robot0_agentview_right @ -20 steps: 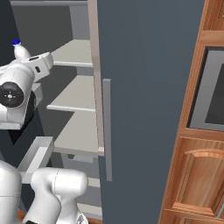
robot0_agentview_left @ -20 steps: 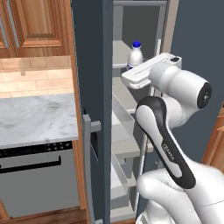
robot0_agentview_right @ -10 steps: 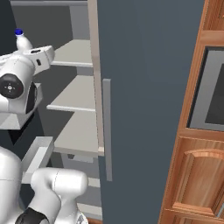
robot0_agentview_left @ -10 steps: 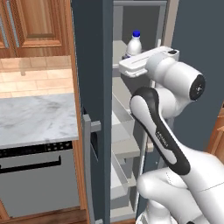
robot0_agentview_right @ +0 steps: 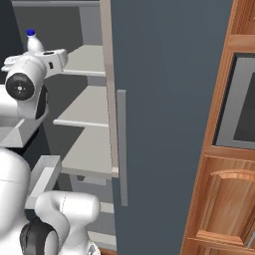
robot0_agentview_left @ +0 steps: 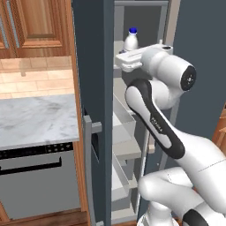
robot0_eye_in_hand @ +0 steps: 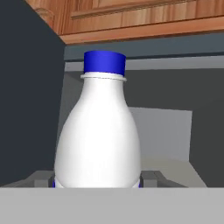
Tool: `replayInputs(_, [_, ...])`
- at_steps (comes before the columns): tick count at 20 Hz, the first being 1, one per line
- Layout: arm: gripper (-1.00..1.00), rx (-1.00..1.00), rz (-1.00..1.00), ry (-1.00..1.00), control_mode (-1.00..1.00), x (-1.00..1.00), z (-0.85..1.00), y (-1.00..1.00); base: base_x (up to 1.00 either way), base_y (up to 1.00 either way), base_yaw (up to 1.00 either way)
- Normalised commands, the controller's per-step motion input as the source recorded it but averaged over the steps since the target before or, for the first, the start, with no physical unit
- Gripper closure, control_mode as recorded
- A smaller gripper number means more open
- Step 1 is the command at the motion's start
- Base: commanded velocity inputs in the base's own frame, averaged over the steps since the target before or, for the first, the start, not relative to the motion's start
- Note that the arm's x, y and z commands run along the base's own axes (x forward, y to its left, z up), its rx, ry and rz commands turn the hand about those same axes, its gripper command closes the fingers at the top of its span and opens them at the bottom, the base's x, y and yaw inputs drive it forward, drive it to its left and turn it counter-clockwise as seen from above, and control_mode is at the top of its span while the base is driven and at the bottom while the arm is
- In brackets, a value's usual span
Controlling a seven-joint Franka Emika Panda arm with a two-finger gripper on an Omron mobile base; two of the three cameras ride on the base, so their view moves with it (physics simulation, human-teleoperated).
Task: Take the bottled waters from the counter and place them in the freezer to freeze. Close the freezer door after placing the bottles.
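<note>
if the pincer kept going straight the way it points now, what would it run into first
The white bottle with the blue cap already sits between the pincer fingers. Past it, probably the freezer grey back wall, though depth is hard to judge.

The white arm bends up high and reaches forward, its hand held level, and the gripper (robot0_agentview_left: 129,56) squeezes a white bottle (robot0_eye_in_hand: 98,135) with a blue cap between its fingers.

white bottle (robot0_eye_in_hand: 98,135) (blue cap), slate-grey freezer door (robot0_agentview_right: 169,124), veined marble counter (robot0_agentview_left: 35,119)
</note>
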Motion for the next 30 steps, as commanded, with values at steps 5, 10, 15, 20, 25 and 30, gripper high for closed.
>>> replayInputs(5, [1.0, 0.0, 0.0, 0.09, -1.0, 0.28, -0.02, 0.01, 0.0, 0.0, 0.0])
replayInputs(10, [1.0, 0.0, 0.0, 0.02, -1.0, 0.34, 0.0, 0.11, 0.0, 0.0, 0.0])
replayInputs(15, [1.0, 0.0, 0.0, 0.0, -1.0, 0.28, 0.0, 0.25, 0.0, 0.0, 0.0])
replayInputs(20, [1.0, 0.0, 0.0, 0.0, -1.0, 0.15, -0.08, 0.13, 0.0, 0.0, 0.0])
replayInputs(25, [1.0, 0.0, 0.0, 0.0, -1.0, 0.29, -0.12, 0.0, 0.0, 0.0, 0.0])
replayInputs(30, [1.0, 0.0, 0.0, 0.01, -1.0, 0.34, -0.07, 0.0, 0.0, 0.0, 0.0])
